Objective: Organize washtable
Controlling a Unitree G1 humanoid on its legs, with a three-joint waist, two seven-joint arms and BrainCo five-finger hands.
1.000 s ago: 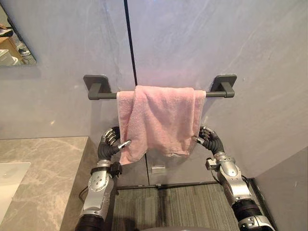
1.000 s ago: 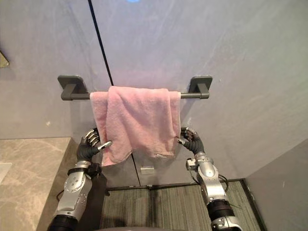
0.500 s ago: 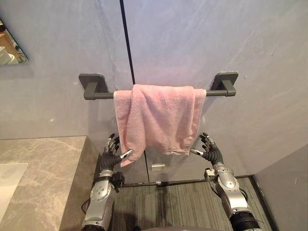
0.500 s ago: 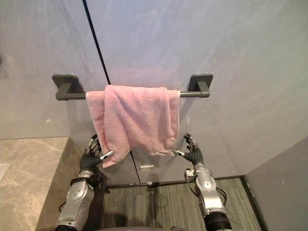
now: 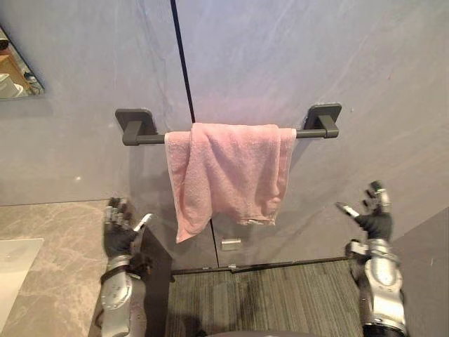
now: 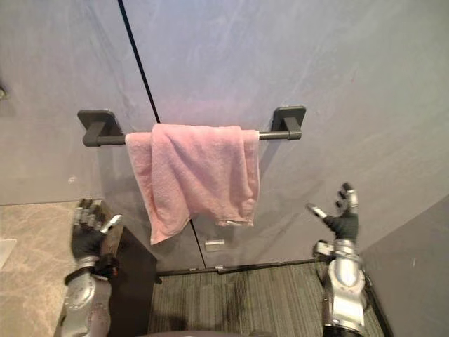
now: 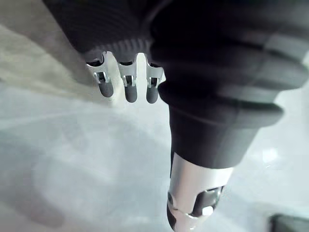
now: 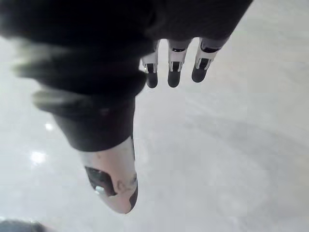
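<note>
Soft even light w/ sm. glare spots on wall (image 8: 231,145)

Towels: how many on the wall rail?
1. A pink terry towel hangs over the dark grey wall rail, roughly centred on it, left corner hanging lowest. Its overlapping folds read as one cloth, though a second underneath can't be ruled out.

Pink towel (image 5: 228,175) draped over dark bar (image 5: 149,138), our left hand (image 5: 119,237) splayed lower left of the towel, our right hand (image 5: 374,222) splayed lower right, both apart from it.
</note>
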